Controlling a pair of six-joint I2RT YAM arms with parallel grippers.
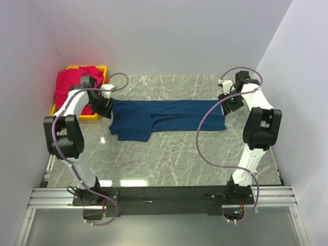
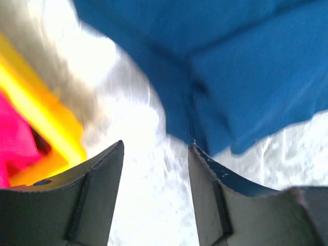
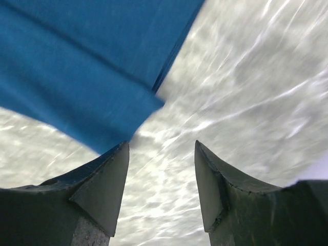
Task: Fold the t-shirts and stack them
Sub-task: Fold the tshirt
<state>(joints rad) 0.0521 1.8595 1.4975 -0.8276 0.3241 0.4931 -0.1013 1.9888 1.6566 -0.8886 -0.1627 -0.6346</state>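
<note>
The navy blue t-shirt (image 1: 166,119) lies folded into a long band across the middle of the table. The red-pink t-shirt (image 1: 77,84) is heaped in the yellow bin at the back left. My left gripper (image 1: 107,108) hovers at the blue shirt's left end, jaws apart with only bare table between them (image 2: 156,148); the blue cloth (image 2: 230,66) lies just ahead of the fingertips. At the shirt's right end my right gripper (image 1: 229,102) is open too (image 3: 161,146), with a blue corner (image 3: 92,77) just beyond its left finger.
The yellow bin (image 1: 101,69) stands at the back left corner, close to my left arm; its rim (image 2: 46,115) shows beside the left finger. White walls close in the marble table (image 1: 169,159) on three sides.
</note>
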